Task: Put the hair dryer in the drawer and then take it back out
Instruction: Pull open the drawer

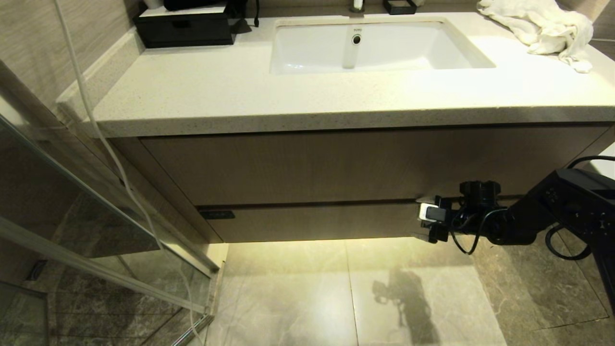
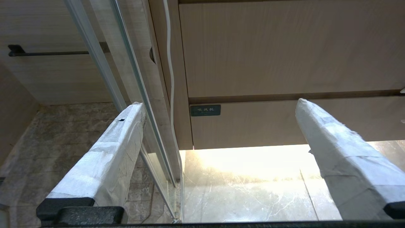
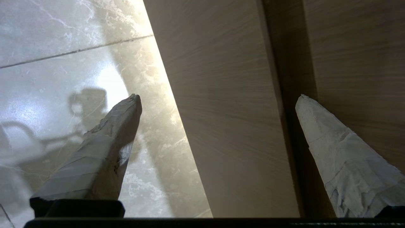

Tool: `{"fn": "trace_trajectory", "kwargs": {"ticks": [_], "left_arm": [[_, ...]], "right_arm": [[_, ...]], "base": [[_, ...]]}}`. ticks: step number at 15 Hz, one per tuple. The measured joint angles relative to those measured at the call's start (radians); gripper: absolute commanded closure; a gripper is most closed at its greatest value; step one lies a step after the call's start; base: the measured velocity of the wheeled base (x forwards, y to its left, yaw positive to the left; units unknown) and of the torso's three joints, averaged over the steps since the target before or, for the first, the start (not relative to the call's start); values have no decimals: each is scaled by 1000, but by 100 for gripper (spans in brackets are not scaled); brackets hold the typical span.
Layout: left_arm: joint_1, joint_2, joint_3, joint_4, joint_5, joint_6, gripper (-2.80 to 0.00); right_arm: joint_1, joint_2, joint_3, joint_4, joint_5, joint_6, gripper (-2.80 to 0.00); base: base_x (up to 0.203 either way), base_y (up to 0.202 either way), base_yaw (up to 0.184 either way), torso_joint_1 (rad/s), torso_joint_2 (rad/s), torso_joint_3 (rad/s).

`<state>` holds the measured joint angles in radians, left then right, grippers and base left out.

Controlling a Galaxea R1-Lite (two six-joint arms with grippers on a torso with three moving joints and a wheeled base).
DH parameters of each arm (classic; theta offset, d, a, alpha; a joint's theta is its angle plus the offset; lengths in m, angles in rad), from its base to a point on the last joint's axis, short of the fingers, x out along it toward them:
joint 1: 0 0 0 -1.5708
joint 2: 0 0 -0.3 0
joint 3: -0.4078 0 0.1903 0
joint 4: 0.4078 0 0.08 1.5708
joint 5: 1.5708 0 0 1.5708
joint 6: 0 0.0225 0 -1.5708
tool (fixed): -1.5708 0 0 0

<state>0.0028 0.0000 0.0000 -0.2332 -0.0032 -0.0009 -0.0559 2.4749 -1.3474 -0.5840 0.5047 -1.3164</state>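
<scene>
The drawer [image 1: 312, 223] is the low wood-grain face under the vanity, and it is closed. My right gripper [image 1: 423, 219] hangs at its right end, open, one finger above the other. In the right wrist view the drawer face [image 3: 227, 126] lies between the spread fingers of the right gripper [image 3: 220, 98]: one finger is over the floor below the lower edge, the other at the dark gap above. My left gripper [image 2: 220, 103] is open and empty, facing the drawer's left end [image 2: 284, 123] from a distance. The hair dryer is out of view.
A taller wood-grain panel [image 1: 336, 163] sits above the drawer, under the stone counter [image 1: 216, 96] with its sink [image 1: 370, 45]. A black box [image 1: 185, 26] stands back left, a white towel [image 1: 543, 26] back right. A glass shower door [image 1: 96, 192] and a white cord [image 1: 110, 149] border the left.
</scene>
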Motion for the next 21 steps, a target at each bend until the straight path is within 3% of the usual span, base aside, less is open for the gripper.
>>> {"fn": "trace_trajectory", "kwargs": {"ticks": [5,12,21], "left_arm": [[0,0,0,0,0,0,-280],[0,0,0,0,0,0,-280],[0,0,0,0,0,0,-280]], "right_arm": [[9,14,4,-45,-15,-2,-280],[43,30,40,-129,-122,1,-280],[63,52,62,-206,-147,21,-280]], "base": [[0,0,0,0,0,0],[0,0,0,0,0,0],[0,0,0,0,0,0]]}}
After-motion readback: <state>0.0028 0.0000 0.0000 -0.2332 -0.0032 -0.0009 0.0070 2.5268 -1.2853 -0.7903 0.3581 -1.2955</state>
